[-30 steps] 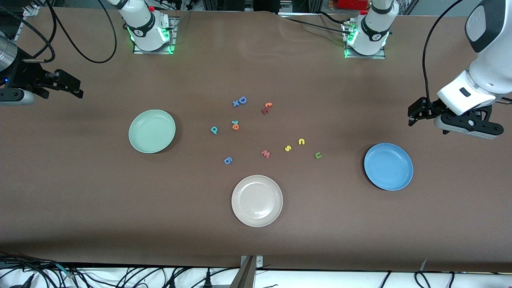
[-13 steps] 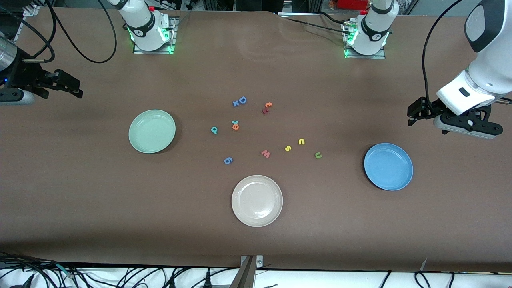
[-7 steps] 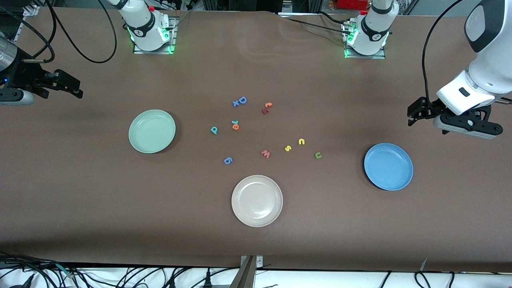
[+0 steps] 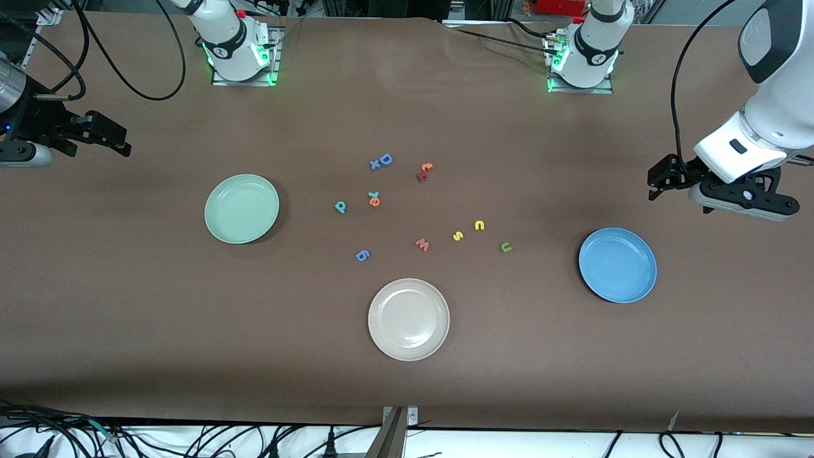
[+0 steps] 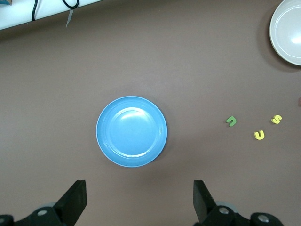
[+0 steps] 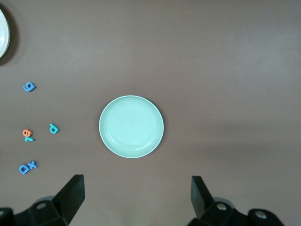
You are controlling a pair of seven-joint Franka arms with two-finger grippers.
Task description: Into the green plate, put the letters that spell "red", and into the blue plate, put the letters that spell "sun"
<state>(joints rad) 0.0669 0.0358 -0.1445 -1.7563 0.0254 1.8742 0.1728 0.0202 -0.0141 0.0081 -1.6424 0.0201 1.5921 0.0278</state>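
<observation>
A: In the front view nothing is shifting compared with the earlier pictures. The green plate [image 4: 241, 209] is sitting bare toward the right arm's end, the blue plate [image 4: 617, 265] bare toward the left arm's end. The orange "e" with the teal "r" [image 4: 374, 199] and the teal "d" [image 4: 341, 207] are lying mid-table; the yellow "s" [image 4: 458, 236], yellow "n" [image 4: 479, 225] and green "u" [image 4: 506, 247] are lying between them and the blue plate.

B: And the grippers?

A: The right gripper [image 4: 121, 141] is hanging over the table's edge at its own end, the left gripper [image 4: 655, 184] hanging near the blue plate, both waiting.

B: The left wrist view?

A: It is showing the left gripper's fingers [image 5: 75, 200] spread wide, empty, with the blue plate below.

B: Right wrist?

A: Fingers [image 6: 73, 190] likewise spread and holding nothing, over the green plate. Since nothing is moving, I judge the sorting is yet to begin.
</observation>
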